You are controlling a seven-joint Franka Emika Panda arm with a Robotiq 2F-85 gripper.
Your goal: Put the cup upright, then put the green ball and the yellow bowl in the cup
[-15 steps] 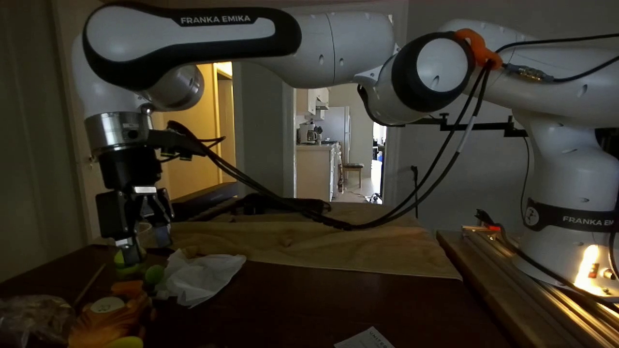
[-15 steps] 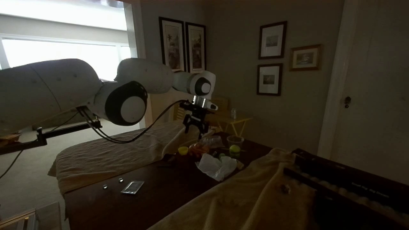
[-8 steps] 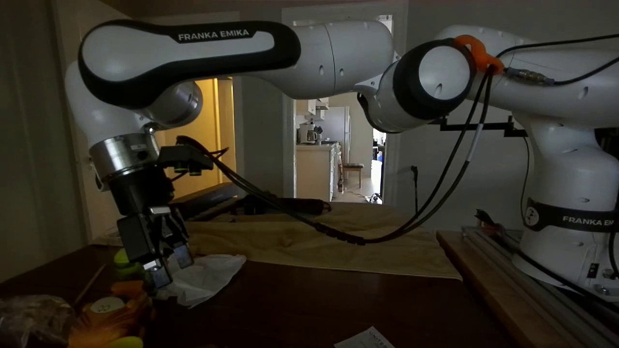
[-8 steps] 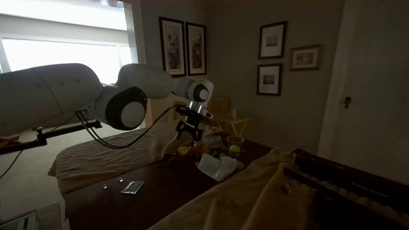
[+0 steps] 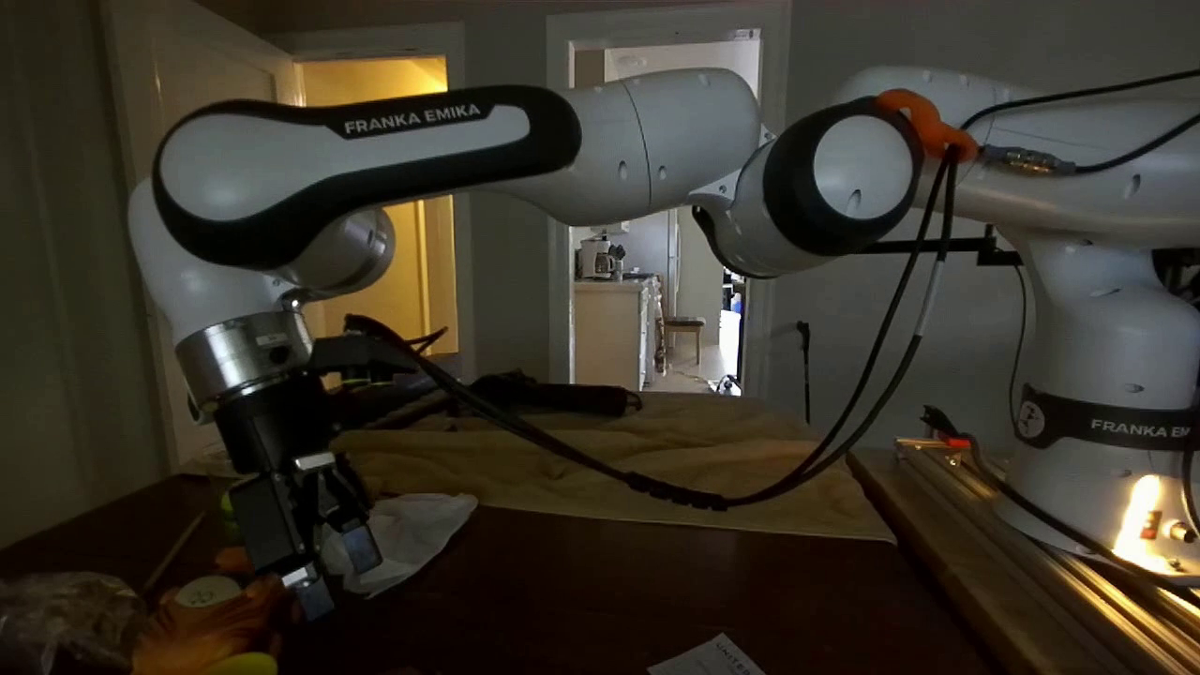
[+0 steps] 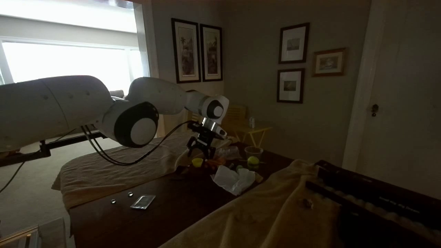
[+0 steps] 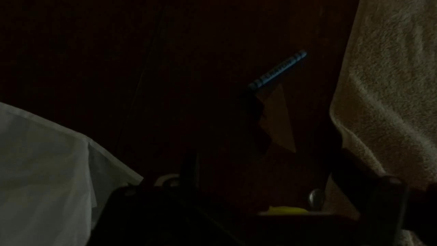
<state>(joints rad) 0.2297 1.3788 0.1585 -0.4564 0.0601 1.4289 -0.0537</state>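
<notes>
My gripper (image 5: 336, 574) is open and tilted, low over the table beside the orange toy. In an exterior view it (image 6: 200, 155) hangs above and behind the small yellow bowl (image 6: 197, 162). A yellow edge (image 7: 286, 210) shows between the fingers (image 7: 269, 174) at the bottom of the dark wrist view; nothing is gripped. The clear cup (image 6: 254, 150) stands upright at the far side. The green ball (image 6: 253, 160) overlaps it; I cannot tell whether it is inside or in front. In an exterior view a green piece (image 5: 229, 511) is mostly hidden behind my gripper.
An orange toy (image 5: 211, 623) and clear crumpled plastic (image 5: 70, 619) lie left of my gripper. White paper (image 6: 234, 181) lies nearby. A crayon (image 7: 278, 70), a brown scrap (image 7: 278, 119) and a shiny ball (image 7: 316, 199) lie beside a towel (image 7: 392, 68). A flat packet (image 6: 143, 202) lies further off.
My gripper has come down and tilted, moving from near the green ball towards the robot base and the yellow bowl. The fingers stay open. The objects have not visibly moved.
</notes>
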